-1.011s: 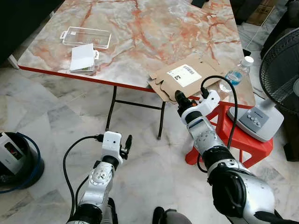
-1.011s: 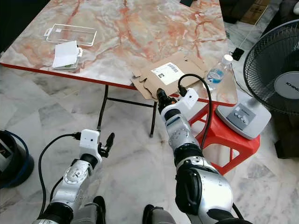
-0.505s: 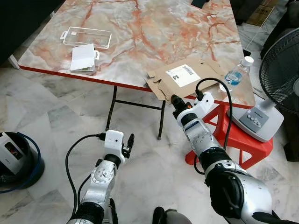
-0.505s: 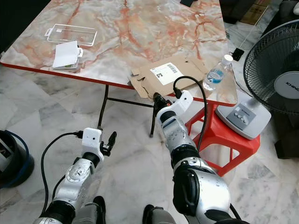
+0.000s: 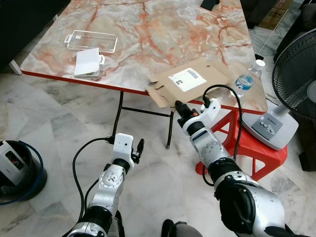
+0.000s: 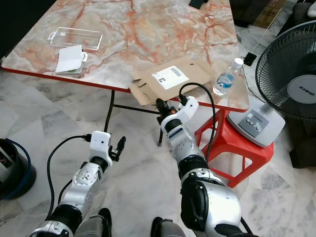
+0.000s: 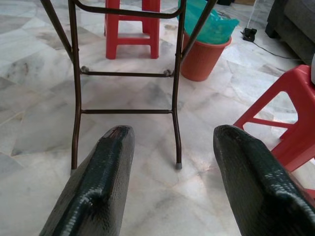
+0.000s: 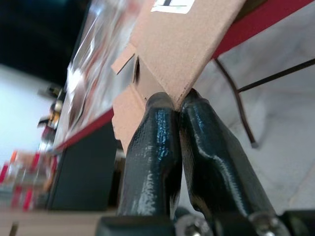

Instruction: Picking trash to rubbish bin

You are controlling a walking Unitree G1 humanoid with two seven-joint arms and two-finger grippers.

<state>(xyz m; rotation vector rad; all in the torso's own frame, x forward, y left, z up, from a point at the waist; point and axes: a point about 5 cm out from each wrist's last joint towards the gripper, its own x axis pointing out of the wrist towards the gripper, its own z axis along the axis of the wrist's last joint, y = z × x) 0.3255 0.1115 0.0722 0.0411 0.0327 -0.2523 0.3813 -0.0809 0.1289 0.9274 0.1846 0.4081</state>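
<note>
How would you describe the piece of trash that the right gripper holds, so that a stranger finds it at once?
Look at the marble table, at its near edge beside the water bottle. The flattened cardboard box lies there, partly over the edge, pinched at its corner by the right gripper. Unlike the clear plastic trays, it is brown and bears a white label.

**Colours in front of you**

You see a table with a cream marble top veined in rust-orange and a red edge. The flattened cardboard is plain brown with a white, black-printed label. Your right gripper has glossy black fingers. To the right stands a red stool, and on the far floor an orange-red bin with a green liner
</note>
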